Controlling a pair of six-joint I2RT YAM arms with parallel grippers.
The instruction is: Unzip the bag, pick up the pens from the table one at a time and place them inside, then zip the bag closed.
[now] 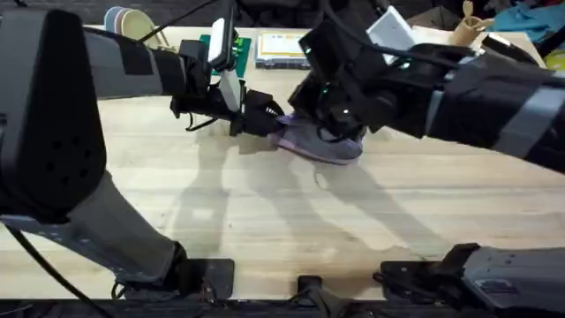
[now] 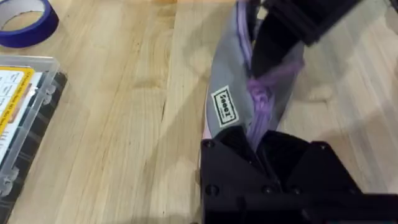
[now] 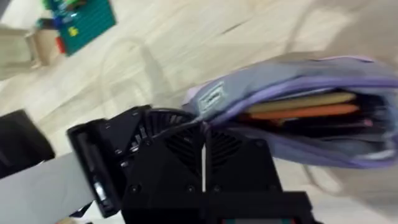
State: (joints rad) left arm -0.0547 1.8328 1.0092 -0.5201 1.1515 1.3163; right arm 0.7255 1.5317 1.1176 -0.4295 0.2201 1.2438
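Note:
The lilac and grey bag [image 1: 331, 146] lies on the table [image 1: 265, 221] at centre back, and both arms meet over it. My left gripper [image 1: 269, 119] is shut on the bag's [image 2: 227, 81] labelled end [image 2: 260, 140]. My right gripper [image 1: 305, 119] comes in from the right. Its black fingers [image 2: 273, 43] close on the purple zipper pull [image 2: 273, 73] a little further along. In the right wrist view the bag [image 3: 280, 78] gapes open beyond that gripper [image 3: 204, 130]. Both pens lie inside it, one yellow [image 3: 305, 102] and one orange [image 3: 305, 113].
A clear plastic box [image 2: 25, 118] with yellow contents sits behind the bag, also at the back [image 1: 281, 49]. A blue tape roll [image 2: 25, 22] lies near it. A green plate [image 1: 234, 49] and stacked cups [image 1: 128, 22] stand at the far edge. Bare wood fills the front.

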